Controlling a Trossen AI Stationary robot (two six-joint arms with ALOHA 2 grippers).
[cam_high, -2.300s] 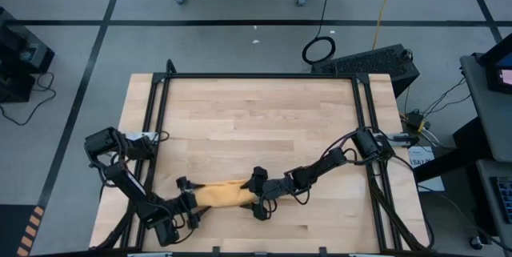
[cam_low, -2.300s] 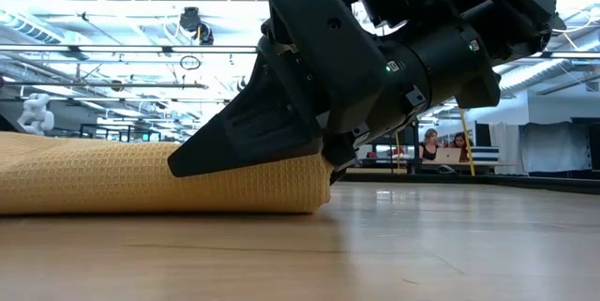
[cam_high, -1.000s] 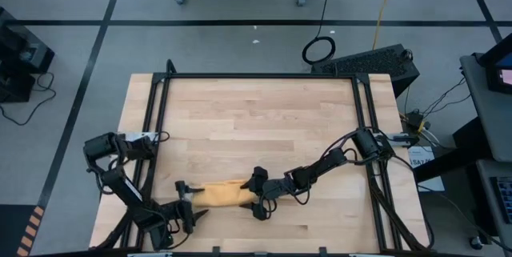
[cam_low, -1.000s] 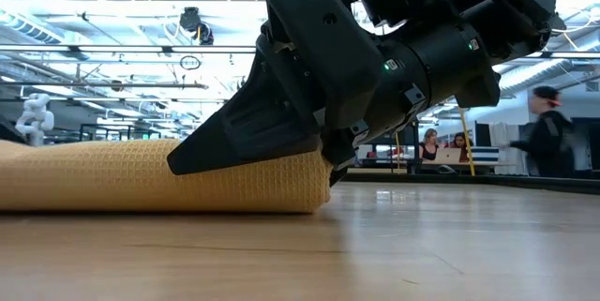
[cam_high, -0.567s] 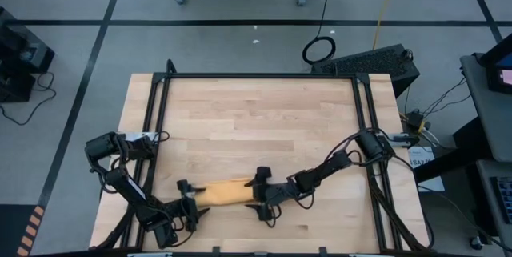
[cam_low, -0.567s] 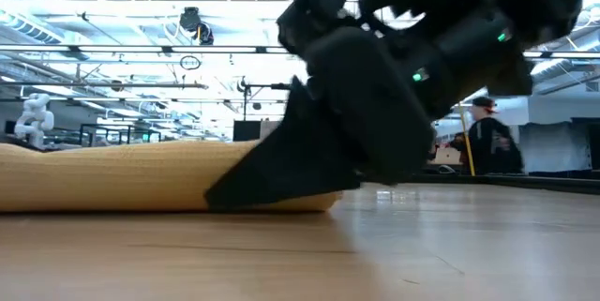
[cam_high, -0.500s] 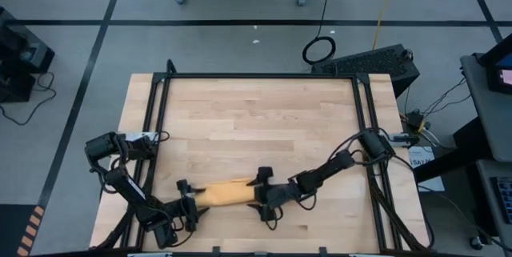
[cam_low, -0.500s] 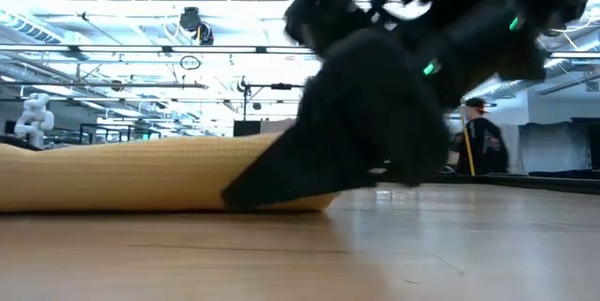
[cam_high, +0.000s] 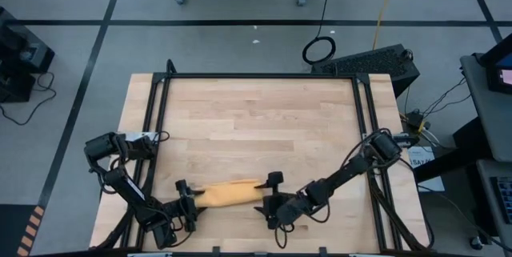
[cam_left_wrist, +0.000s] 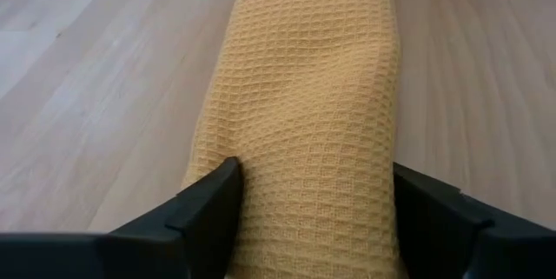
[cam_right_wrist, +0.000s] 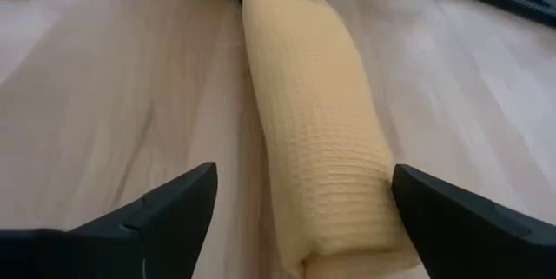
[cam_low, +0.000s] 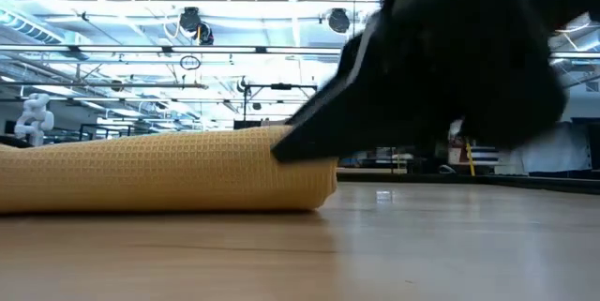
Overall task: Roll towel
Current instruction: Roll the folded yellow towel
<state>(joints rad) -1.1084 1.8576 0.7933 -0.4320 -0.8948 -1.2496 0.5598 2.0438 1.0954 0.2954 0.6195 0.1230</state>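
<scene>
Pale wooden table (cam_high: 256, 121), waffle-weave towel (cam_high: 230, 193) (rolled cylinder) between left hand's (cam_high: 186, 201) fingers (cam_left_wrist: 208, 205), right hand (cam_high: 273, 197) wide.

Both my arms low at the table's near edge.
My left gripper (cam_high: 186, 202) lies flat, its fingers (cam_left_wrist: 204, 205) pressed against both flanks of the towel (cam_high: 230, 192). My right gripper (cam_high: 274, 201) stands spread wide at the opposite end, its fingertips still astride it.

One rolled towel (cam_high: 228, 192), one wooden table (cam_high: 256, 121), two arms
</scene>
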